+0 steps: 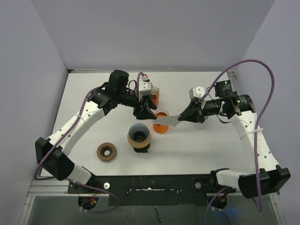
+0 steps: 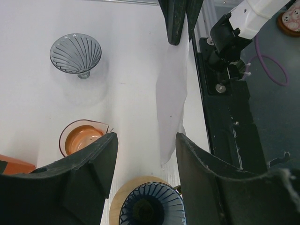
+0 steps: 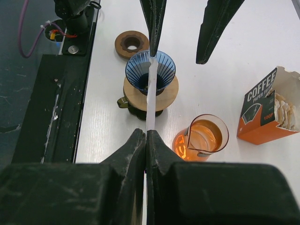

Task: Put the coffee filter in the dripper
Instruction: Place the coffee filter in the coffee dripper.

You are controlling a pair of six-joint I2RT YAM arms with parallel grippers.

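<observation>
Coffee filter (image 1: 167, 123), flat and white, is being clenched by the right hand (image 1: 182, 117) reaching left; the left hand (image 1: 146, 114) is hovering released nearby.

My right gripper (image 3: 146, 140) is black. The paper filter (image 3: 150, 98) in it is white. Past it the dripper (image 3: 164, 70) is blue with stripes, the jug (image 3: 201, 138) orange.

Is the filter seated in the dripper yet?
No: the coffee filter is held flat in the shut right gripper, off to the side of the blue dripper, whose cone is empty.
</observation>
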